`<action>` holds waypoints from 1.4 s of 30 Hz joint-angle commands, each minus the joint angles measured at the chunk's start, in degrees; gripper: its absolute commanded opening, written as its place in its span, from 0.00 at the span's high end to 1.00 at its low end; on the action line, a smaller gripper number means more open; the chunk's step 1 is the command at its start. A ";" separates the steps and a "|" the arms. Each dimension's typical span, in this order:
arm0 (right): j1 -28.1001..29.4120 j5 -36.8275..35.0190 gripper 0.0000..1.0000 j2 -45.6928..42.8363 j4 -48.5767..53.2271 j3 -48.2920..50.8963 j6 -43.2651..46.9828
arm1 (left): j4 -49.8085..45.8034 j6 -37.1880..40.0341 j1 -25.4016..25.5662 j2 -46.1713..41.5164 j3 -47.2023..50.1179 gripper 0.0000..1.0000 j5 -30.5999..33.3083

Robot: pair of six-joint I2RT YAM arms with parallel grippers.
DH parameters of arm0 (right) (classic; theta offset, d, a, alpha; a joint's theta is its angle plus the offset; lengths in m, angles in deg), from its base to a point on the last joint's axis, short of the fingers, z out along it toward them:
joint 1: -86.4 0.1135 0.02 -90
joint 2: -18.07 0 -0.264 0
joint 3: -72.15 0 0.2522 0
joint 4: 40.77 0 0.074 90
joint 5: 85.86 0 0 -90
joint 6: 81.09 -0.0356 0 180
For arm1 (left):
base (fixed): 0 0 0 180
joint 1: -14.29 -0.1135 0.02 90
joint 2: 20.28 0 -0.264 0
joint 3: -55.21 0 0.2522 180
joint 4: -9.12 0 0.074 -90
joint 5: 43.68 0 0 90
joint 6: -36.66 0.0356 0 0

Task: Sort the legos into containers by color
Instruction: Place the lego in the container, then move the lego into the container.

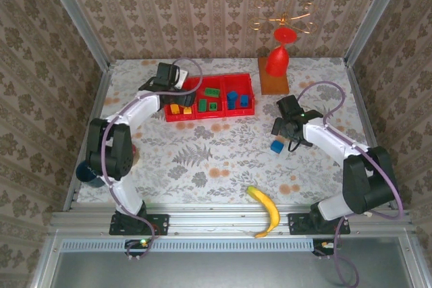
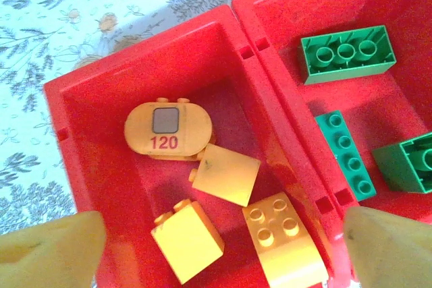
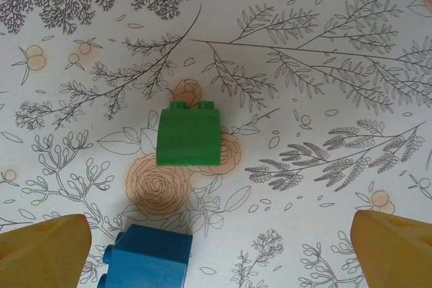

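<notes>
The red three-compartment tray (image 1: 210, 118) sits at the back of the table. Its left compartment holds several orange-yellow bricks (image 2: 187, 239), one of them marked 120 (image 2: 167, 131). Green bricks (image 2: 347, 54) lie in the middle compartment and blue bricks (image 1: 233, 99) in the right one. My left gripper (image 2: 219, 234) hovers open above the orange-yellow bricks, holding nothing. Over the bare table my right gripper (image 3: 219, 234) is open. A loose green brick (image 3: 189, 134) lies ahead of it, and a loose blue brick (image 3: 148, 261) sits by its left finger (image 3: 47, 247).
A yellow banana (image 1: 266, 208) lies near the front edge. A red goblet hangs upside down from a gold rack over a wooden base (image 1: 279, 59) at the back right, beside the tray. A dark blue object (image 1: 86, 172) sits at the left edge. Patterned walls close in three sides.
</notes>
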 commanded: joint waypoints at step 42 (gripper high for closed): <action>0.05 -1.05 0.00 7.93 3.09 -6.35 0.71 | -11.26 5.49 5.50 0.98 1.20 0.00 19.92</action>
